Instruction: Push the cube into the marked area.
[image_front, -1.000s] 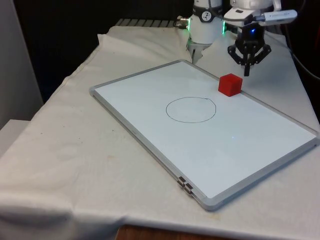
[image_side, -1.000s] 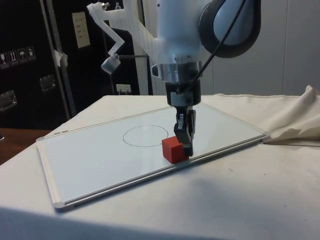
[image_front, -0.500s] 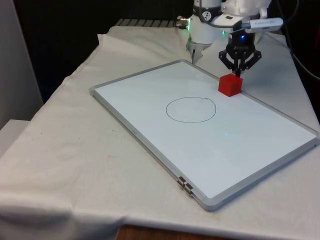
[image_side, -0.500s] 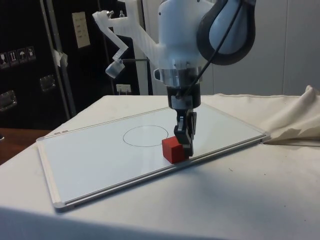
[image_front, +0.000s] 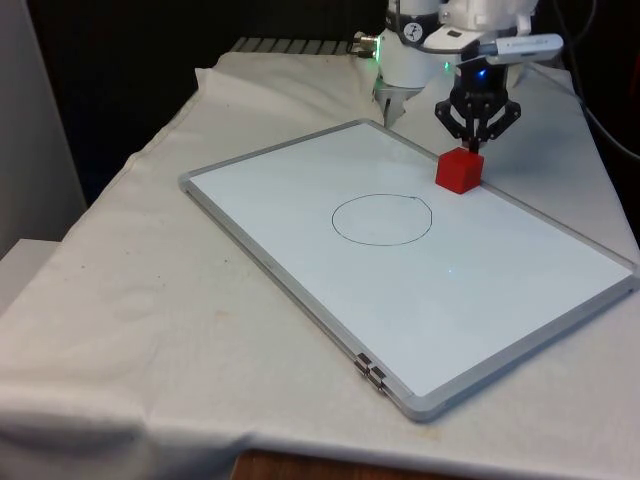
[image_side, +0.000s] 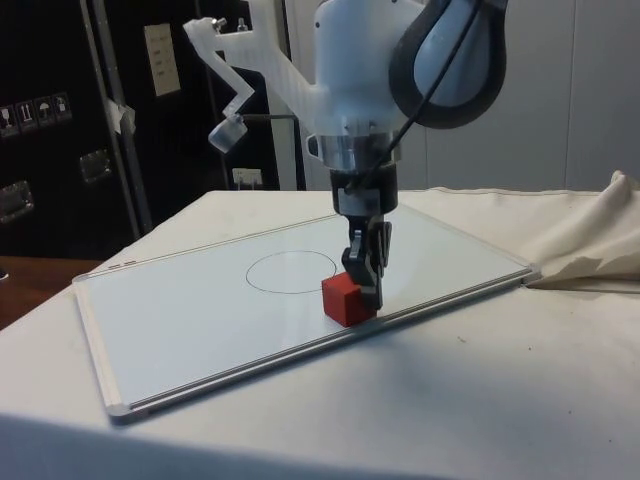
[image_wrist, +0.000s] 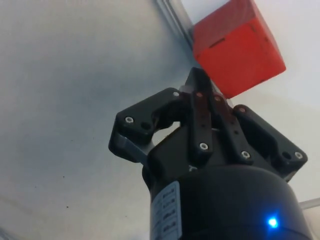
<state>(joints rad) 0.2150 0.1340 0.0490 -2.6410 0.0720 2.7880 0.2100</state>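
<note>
- Pressing in behind the red cube (image_front: 460, 169), the gripper (image_front: 475, 147) has its jaws together, a single blunt tip against the cube's back face, good for shoving, not gripping.
- Cube sits on the whiteboard (image_front: 300, 260) near its far edge by the robot, outside the drawn circle (image_front: 381, 218).
- Circle lies just ahead of the cube, so a push away from that edge should carry it in.

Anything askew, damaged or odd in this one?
Nothing stands out. The whiteboard lies flat on the cloth, set at an angle to the table. The red cube sits upright near the board's far edge, outside the drawn circle, with the gripper right behind it.
</note>
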